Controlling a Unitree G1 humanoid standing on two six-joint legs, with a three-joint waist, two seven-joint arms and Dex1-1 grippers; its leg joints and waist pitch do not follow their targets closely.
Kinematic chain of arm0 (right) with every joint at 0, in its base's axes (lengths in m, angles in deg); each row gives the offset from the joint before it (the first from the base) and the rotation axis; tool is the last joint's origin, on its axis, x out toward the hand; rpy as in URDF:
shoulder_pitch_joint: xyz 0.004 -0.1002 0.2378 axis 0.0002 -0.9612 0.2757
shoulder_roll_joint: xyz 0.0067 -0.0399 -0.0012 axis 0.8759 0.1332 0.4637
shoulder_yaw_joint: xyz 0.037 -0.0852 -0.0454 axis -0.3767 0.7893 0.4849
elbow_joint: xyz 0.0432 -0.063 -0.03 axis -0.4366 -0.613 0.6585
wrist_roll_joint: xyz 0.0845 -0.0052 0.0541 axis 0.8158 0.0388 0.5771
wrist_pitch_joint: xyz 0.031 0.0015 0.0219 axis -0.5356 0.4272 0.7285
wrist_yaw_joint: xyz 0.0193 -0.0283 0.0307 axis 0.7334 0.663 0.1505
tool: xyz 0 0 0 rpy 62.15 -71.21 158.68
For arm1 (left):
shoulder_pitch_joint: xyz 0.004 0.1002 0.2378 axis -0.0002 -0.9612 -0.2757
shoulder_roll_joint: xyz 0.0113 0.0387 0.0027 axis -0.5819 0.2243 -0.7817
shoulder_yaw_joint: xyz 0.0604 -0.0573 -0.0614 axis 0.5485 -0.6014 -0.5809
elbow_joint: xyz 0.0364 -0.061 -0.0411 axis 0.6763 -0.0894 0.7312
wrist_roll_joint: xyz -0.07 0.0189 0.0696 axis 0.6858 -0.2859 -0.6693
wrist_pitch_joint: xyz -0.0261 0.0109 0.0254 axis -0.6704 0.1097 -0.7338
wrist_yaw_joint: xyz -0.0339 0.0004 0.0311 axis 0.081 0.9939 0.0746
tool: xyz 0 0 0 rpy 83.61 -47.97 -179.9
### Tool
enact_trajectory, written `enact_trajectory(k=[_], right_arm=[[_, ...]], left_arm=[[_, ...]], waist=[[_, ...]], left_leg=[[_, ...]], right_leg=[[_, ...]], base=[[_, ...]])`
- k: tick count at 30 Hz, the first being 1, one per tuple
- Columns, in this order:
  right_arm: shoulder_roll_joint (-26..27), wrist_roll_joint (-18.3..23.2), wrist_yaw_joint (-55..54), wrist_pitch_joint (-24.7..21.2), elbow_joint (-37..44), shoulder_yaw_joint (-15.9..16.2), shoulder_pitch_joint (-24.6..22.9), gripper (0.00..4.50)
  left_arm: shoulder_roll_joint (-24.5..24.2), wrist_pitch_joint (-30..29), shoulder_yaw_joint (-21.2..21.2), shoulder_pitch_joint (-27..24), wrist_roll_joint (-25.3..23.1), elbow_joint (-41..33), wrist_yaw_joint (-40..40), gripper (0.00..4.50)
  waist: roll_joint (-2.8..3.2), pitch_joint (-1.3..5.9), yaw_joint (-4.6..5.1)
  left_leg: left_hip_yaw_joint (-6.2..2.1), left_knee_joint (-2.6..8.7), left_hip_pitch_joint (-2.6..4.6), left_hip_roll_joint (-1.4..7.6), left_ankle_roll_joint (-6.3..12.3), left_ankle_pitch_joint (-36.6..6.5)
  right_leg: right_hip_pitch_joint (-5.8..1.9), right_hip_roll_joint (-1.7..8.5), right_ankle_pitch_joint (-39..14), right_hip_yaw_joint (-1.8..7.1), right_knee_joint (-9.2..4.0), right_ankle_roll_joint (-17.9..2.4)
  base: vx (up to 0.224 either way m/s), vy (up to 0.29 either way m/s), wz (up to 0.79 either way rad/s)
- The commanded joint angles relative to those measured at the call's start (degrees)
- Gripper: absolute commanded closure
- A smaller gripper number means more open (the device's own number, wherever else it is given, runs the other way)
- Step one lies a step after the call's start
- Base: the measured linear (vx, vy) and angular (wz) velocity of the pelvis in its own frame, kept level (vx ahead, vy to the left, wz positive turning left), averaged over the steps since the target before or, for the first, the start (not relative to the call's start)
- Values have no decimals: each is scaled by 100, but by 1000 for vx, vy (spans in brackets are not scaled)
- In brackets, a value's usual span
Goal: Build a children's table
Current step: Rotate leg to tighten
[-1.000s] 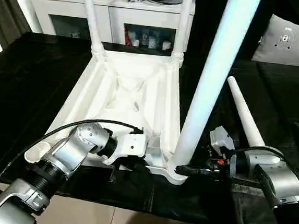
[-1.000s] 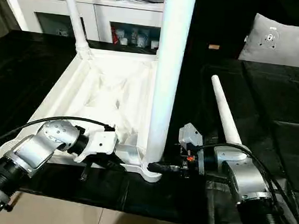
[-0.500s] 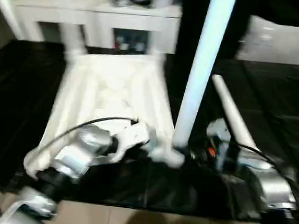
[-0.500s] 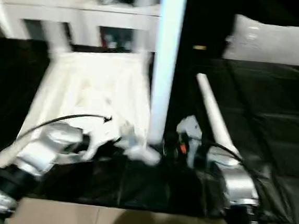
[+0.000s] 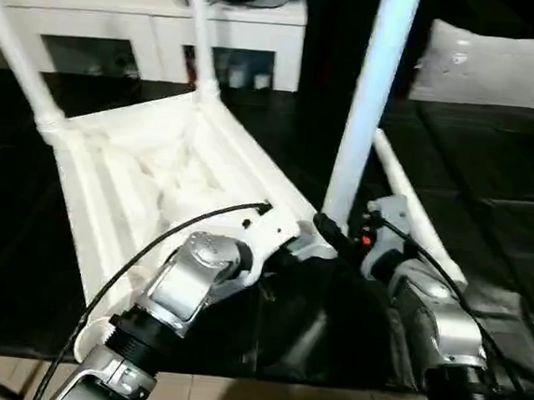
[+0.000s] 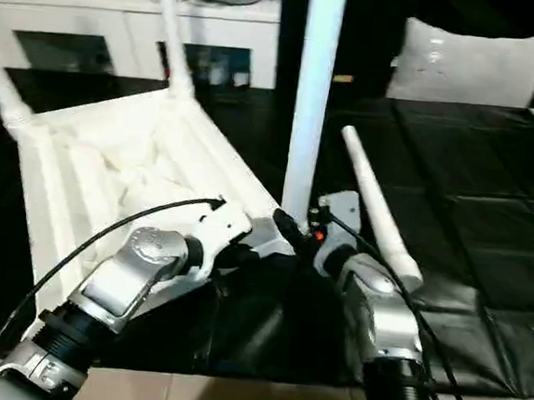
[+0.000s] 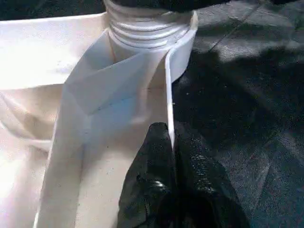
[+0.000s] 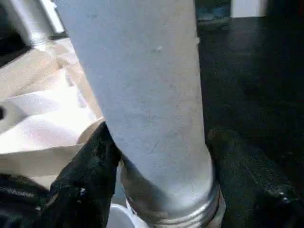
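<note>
Children's table (image 5: pixel 147 176), all white plastic, lies upside down on the black mat (image 5: pixel 494 173), its ribbed underside facing up and its top turned at an angle to the mat's near edge. Three legs stand upright in corner sockets: two slimmer-looking ones at the far corners (image 5: pixel 199 35) (image 5: pixel 18 57), and one thick near leg (image 5: pixel 365 96) rising at the near right corner. A fourth leg (image 5: pixel 415 218) lies loose on the mat just to the right of that near leg, tapering away from the robot.

At the near right corner, the left gripper (image 7: pixel 172 156) has its two black fingers pressed together on the thin upright rim (image 7: pixel 168 85) of the tabletop, just beside the socket with its ridged collar (image 7: pixel 147 31). From the head camera, the left silver forearm (image 5: pixel 179 291) reaches in from the lower left with a black cable arching over it.

The right gripper (image 8: pixel 159 166) has its jaws spread, one black finger (image 8: pixel 83 175) on each side of the near leg's base; whether the pads touch the tube cannot be told. The right forearm (image 5: pixel 438 332) comes in from the lower right.

Beyond the mat stands a white cabinet (image 5: pixel 161 22) with glass doors, and a grey cushion (image 5: pixel 494 65) lies at the far right.
</note>
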State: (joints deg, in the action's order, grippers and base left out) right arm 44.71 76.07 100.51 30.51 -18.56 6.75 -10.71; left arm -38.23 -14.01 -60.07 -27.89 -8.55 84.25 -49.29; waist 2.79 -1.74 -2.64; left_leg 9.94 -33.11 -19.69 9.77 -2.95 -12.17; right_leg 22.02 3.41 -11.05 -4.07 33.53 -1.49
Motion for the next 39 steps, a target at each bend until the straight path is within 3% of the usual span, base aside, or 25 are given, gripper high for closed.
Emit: enact_trajectory(k=[1,6,9,14,16,18,20,23,25,29,31,39], right_arm=[[-225,133,755,-77,56,242,-158,108],[-897,166,1465,156,79,150,-142,74],[-1189,150,1763,275,80,191,-115,42],[-1792,259,2932,487,224,410,-122,42],[-1950,313,3322,506,263,498,-105,42],[-2089,340,3721,473,302,654,-62,42],[-2135,314,3952,506,270,779,-1,75],[-2121,322,4069,563,146,873,107,81],[-2083,332,4198,592,43,930,190,120],[-2010,348,4406,574,-62,1033,298,130],[-2013,354,4453,562,-79,1060,308,166],[-2007,430,4652,439,-129,1128,320,232]], left_arm=[[-155,537,200,53,139,54,-422,450],[-603,996,375,63,107,191,-1039,450],[-807,1190,482,52,127,213,-1332,450],[-1245,1772,713,40,220,248,-2152,450],[-1411,1963,822,58,214,293,-2439,450],[-1575,2229,948,115,151,394,-2730,450],[-1660,2398,1029,185,104,480,-2898,450],[-1696,2548,1076,267,113,589,-3013,450],[-1729,2663,1125,325,105,647,-3134,450],[-1736,2815,1146,408,91,774,-3253,450],[-1737,2840,1147,415,90,795,-3267,450],[-1741,2829,1095,375,187,848,-3294,450]], waist=[[-72,249,-70],[-64,284,-182],[-46,285,-252],[-63,310,-327],[-60,284,-345],[-56,256,-387],[-56,258,-406],[-62,272,-422],[-71,289,-438],[-100,323,-454],[-91,328,-465],[-115,311,-472]], left_leg=[[-135,345,-87,309,566,-695],[-118,295,-100,318,759,-373],[-120,298,-77,352,722,-336],[-125,240,-105,362,838,-250],[-108,242,-106,361,863,-406],[-102,268,-82,368,756,-650],[-107,282,-65,375,649,-737],[-116,291,-48,386,535,-715],[-113,278,-56,379,547,-617],[-108,239,-85,374,665,-320],[-108,226,-95,371,717,-234],[-101,242,-85,369,633,-372]], right_leg=[[-268,533,-1198,299,-448,-1061],[-277,523,-813,283,-387,-1115],[-252,521,-770,282,-361,-1151],[-263,519,-328,277,-275,-1261],[-244,519,-535,275,-299,-1253],[-220,525,-1149,274,-363,-1124],[-218,532,-1390,281,-377,-1069],[-208,527,-1279,290,-348,-1094],[-221,531,-1080,294,-320,-1141],[-241,530,-514,290,-245,-1254],[-241,533,-385,284,-232,-1294],[-237,530,-836,283,-272,-1181]], base=[[0,0,0],[0,0,0],[0,0,0],[0,0,0],[0,0,0],[0,0,0],[0,0,0],[0,0,0],[0,0,0],[0,0,0],[0,0,0],[0,0,0]])
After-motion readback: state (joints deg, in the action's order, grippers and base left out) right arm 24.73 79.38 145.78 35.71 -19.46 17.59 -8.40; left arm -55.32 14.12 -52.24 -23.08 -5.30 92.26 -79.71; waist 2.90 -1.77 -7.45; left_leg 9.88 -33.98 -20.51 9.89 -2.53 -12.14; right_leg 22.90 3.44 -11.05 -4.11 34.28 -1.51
